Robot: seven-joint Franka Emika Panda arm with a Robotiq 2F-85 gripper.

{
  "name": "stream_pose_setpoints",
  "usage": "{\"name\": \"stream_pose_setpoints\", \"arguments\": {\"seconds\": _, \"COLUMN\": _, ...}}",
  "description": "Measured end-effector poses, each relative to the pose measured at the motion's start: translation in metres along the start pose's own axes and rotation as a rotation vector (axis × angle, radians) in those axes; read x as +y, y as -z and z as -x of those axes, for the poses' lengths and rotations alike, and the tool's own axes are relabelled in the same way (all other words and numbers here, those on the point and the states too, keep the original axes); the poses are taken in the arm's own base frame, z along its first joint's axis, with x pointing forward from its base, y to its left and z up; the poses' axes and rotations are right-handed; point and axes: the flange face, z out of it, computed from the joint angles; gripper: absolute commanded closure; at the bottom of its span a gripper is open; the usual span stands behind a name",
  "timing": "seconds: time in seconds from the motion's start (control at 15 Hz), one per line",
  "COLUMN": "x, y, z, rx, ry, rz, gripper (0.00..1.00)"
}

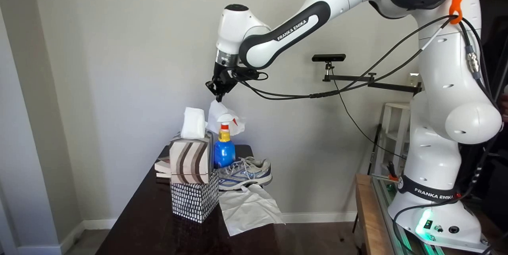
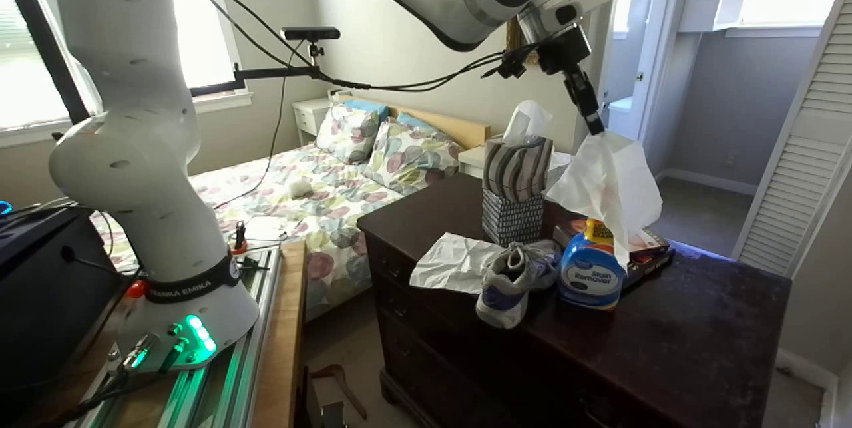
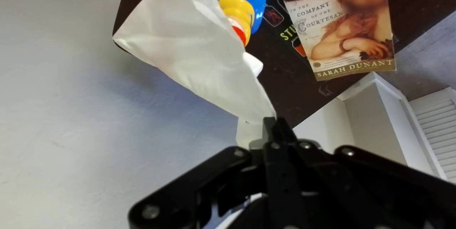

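The black two-fingered gripper [image 2: 597, 130] has its tips pressed together, pinching the top of a thin white paper tissue [image 2: 602, 178]. The tissue hangs loose in the air; such a tight pinch seems right for something so thin. Near it, a blue plastic stain remover bottle with a yellow neck [image 2: 591, 275] stands up on its flat bottom, which likely keeps it steady; I can't tell whether the tissue touches it. A grey and blue running shoe [image 2: 502, 295] sits beside the bottle, and a flat white paper sheet [image 2: 459, 261] lies next to the shoe. A striped cardboard tissue box [image 2: 516, 172] sits on a black-and-white patterned box [image 2: 512, 218], maybe to make it taller. These stand on a dark brown wooden dresser [image 2: 705, 321]. Far back is a bed with a cover with coloured round shapes.
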Motion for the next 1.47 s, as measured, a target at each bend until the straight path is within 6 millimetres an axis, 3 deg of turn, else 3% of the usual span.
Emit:
{"name": "stream_pose_setpoints", "arguments": {"seconds": 0.4, "x": -0.011, "y": -0.015, "z": 0.011, "rx": -0.025, "ry": 0.044, "rz": 0.006, "gripper": 1.00}}
{"name": "stream_pose_setpoints", "arguments": {"seconds": 1.47, "x": -0.032, "y": -0.029, "z": 0.048, "rx": -0.092, "ry": 0.103, "rz": 0.016, "gripper": 1.00}}
